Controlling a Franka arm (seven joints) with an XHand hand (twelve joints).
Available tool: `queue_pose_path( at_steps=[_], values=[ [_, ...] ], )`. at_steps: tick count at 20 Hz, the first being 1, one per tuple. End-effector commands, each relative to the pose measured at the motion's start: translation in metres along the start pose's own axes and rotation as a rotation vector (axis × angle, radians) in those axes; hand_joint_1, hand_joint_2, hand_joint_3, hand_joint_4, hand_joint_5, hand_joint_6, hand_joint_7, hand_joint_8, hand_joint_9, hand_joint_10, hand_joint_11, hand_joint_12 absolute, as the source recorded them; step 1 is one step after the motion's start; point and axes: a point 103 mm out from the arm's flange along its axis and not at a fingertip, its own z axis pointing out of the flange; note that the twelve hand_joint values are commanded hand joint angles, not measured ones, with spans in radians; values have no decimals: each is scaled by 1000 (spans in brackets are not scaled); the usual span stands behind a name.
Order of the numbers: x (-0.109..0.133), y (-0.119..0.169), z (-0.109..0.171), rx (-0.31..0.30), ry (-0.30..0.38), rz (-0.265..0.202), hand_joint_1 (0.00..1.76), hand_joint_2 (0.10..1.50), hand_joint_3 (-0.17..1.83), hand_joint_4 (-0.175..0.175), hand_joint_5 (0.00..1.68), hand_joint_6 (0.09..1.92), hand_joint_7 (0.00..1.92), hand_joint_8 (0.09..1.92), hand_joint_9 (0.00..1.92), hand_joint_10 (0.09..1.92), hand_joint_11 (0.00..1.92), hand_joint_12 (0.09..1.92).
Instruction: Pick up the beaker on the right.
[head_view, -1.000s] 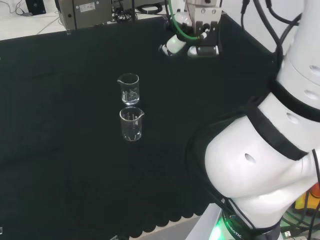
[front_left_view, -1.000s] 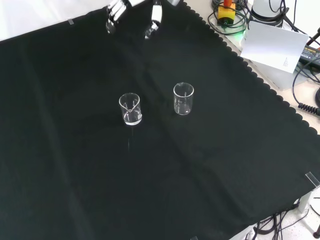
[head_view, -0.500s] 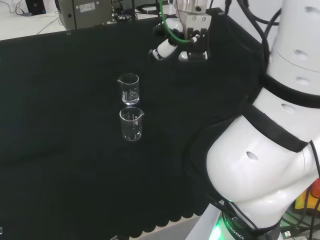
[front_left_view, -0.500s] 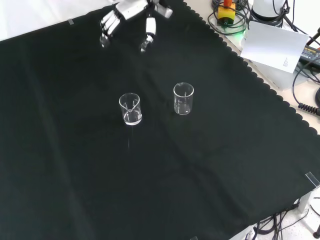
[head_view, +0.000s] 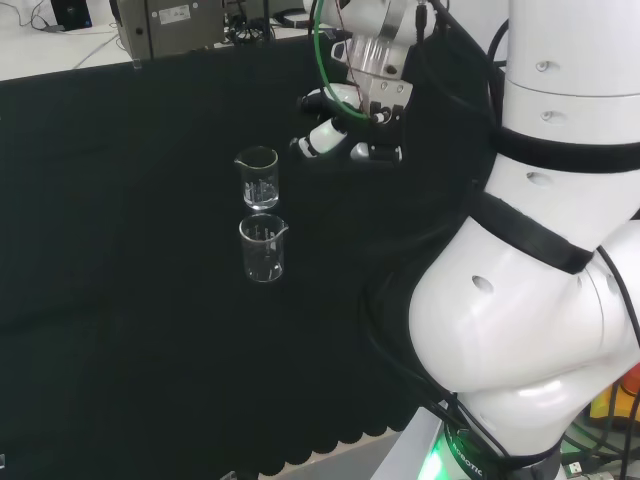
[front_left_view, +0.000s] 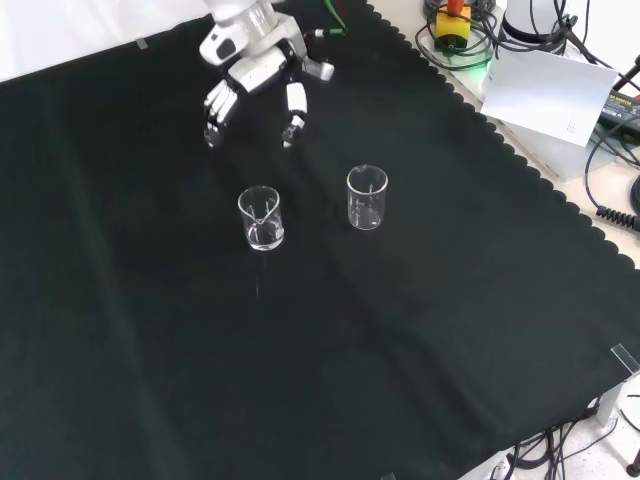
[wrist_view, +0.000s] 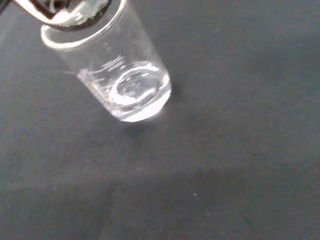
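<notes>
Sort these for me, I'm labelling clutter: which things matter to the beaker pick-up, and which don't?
Job: hand, open; left beaker and right beaker, as the front view shows them.
Lying about: white card; cables.

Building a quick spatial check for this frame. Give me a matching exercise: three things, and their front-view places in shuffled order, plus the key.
Things:
1. black and white robot hand
2. clear glass beaker with the spout
3. second clear glass beaker

Places, front view:
A. on the black cloth, right of the other beaker
B. above the cloth near the top, fingers open
C. on the cloth, left of the other beaker

Pairs: 1-B, 2-C, 3-A
</notes>
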Motion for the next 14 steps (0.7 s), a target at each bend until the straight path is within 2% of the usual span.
queue_pose_path(
  at_steps=[1,7,14],
  values=[
    [0,18,26,7,68,-55,777,565,604,-37,355,87,156,664,356,669,133,1401],
    [-2,25,43,4,104,-81,780,554,597,-36,339,87,150,663,333,660,126,1397],
    [4,37,62,-19,188,-117,794,540,589,-39,327,87,134,659,322,657,116,1395]
  ],
)
